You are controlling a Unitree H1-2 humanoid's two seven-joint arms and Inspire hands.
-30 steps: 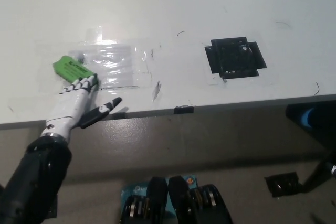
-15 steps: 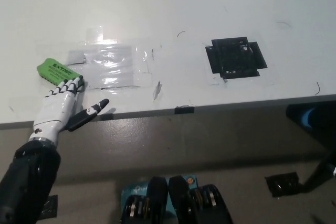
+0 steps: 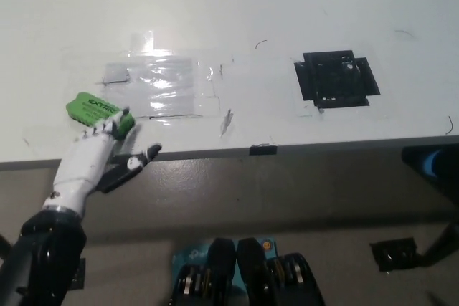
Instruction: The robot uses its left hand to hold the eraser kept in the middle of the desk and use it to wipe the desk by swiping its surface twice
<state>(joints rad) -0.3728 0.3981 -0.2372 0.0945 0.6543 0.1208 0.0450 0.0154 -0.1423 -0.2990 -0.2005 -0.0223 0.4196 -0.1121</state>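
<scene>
A green eraser (image 3: 95, 110) lies on the white desk (image 3: 237, 5), near its front left edge. My white left hand (image 3: 93, 157) reaches up from the lower left. Its fingertips (image 3: 115, 124) are raised at the eraser's near end, and the thumb sticks out to the right over the desk edge. The eraser sits at the left edge of a shiny taped plastic patch (image 3: 161, 84). My right hand is not in view.
A black tape square (image 3: 336, 79) is stuck to the desk at right. A small black tape piece (image 3: 263, 150) sits on the front edge. Thin pen marks dot the surface. Below the desk at right are a blue object (image 3: 439, 164) and a black object (image 3: 394, 254).
The camera has shifted a little. My left hand has slid the eraser left, then risen, fingertips staying on it.
</scene>
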